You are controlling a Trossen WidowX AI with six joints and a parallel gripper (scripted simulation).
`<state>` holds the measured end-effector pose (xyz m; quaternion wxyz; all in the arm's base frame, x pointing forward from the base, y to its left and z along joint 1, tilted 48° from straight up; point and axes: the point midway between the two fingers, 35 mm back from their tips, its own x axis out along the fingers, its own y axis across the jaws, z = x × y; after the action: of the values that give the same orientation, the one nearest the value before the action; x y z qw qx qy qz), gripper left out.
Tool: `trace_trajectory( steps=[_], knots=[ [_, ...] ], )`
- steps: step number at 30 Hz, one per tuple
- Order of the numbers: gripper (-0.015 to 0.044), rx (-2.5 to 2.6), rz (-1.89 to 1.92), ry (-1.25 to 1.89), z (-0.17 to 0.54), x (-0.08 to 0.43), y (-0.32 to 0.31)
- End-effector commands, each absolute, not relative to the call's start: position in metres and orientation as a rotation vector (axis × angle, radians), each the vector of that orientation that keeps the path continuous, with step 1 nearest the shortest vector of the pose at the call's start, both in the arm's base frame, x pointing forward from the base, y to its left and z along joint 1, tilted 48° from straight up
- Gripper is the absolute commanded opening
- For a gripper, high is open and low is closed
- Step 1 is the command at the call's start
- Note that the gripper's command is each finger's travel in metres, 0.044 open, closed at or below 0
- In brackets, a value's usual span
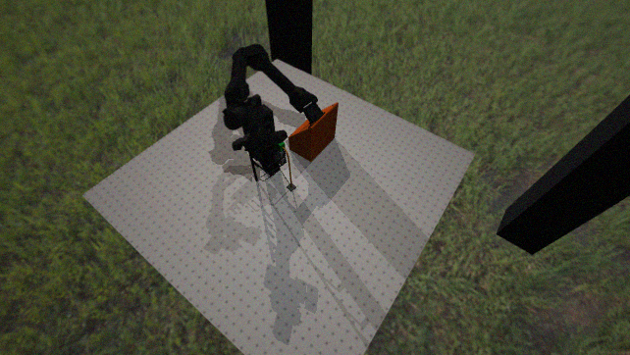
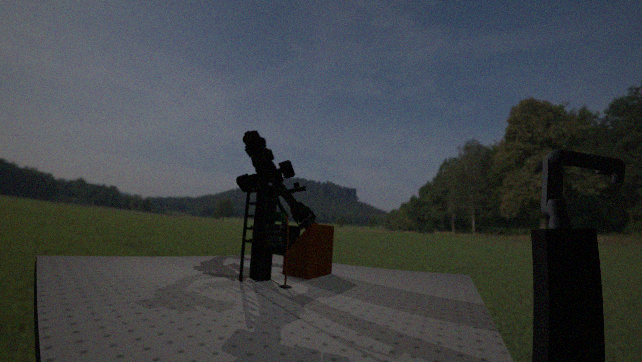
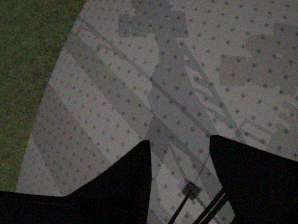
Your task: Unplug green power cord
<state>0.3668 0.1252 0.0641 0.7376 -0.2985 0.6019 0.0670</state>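
My gripper is partly open, with nothing visible between its black fingers. It is high at the top of the dark post, tilted down toward the mat. A small green piece, perhaps the plug, shows beside the post, below the hand. The dark ribbed block under it seems to be the power strip. The arm hides much of both in the top view. The cord's run is too dark to tell, and I cannot tell whether the plug is seated.
The orange base box stands right of the post. A thin brown rod rises from a small foot. A black ladder-like rack stands left of the post.
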Motion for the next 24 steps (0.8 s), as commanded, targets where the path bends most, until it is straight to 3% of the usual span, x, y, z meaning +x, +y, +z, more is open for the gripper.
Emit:
trace_trajectory(
  steps=[1, 10, 24],
  knots=[
    [0.016, -0.829, 0.211, 1.392, 0.053, 0.345, 0.128],
    [0.016, -1.672, 0.524, 1.76, 0.035, 0.258, 0.107],
    [0.016, -1.696, 0.534, 1.769, 0.04, 0.256, 0.103]
  ],
)
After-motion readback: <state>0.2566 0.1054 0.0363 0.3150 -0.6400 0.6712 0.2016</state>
